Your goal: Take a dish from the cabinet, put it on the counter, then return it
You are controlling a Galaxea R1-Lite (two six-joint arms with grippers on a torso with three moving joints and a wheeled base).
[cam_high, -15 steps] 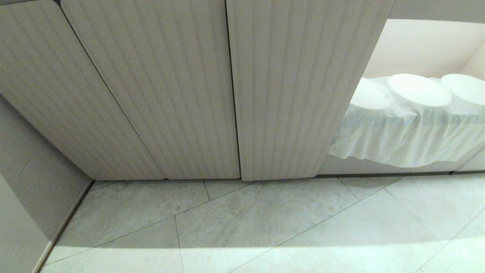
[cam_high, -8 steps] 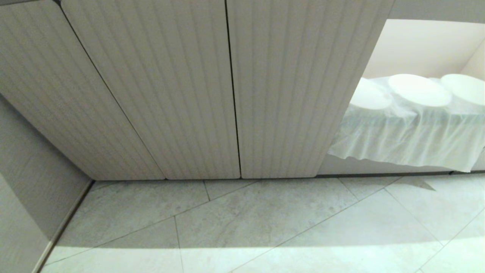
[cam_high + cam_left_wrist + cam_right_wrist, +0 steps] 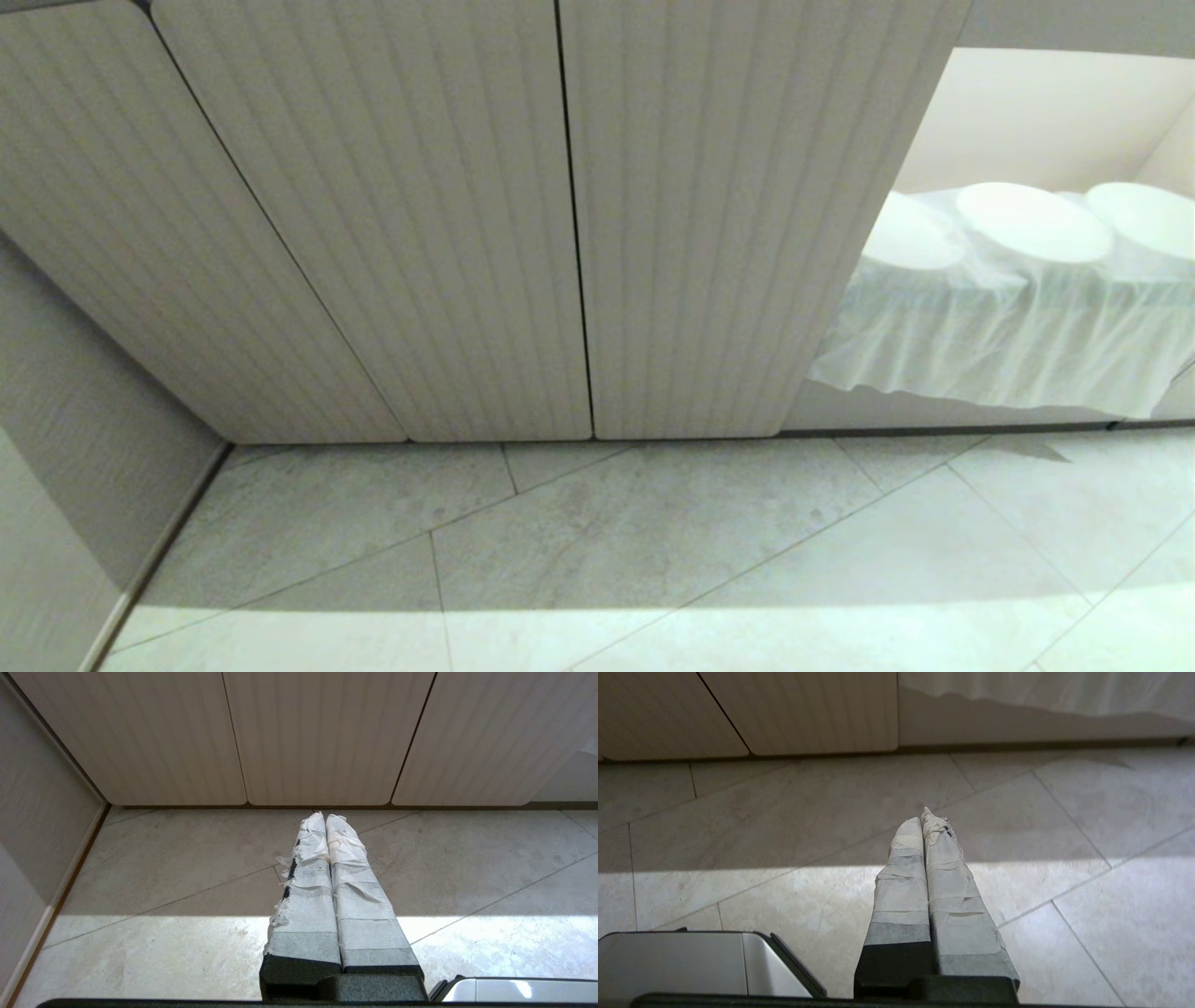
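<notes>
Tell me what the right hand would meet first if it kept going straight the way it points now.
Probably the tiled floor: the shut right hand angles down toward it, short of the cabinet doors. Depth is unclear, so it might reach the cabinet's base instead.

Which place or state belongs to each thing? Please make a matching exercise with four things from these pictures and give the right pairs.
Things:
1. cabinet doors
2. white plates
3. left hand
4. cloth

Places or states:
A. hangs over the table edge
B. shut, empty, above the floor tiles
C. closed, ribbed, side by side
D. on the draped table, at the right of the head view

Pairs: 1-C, 2-D, 3-B, 4-A
</notes>
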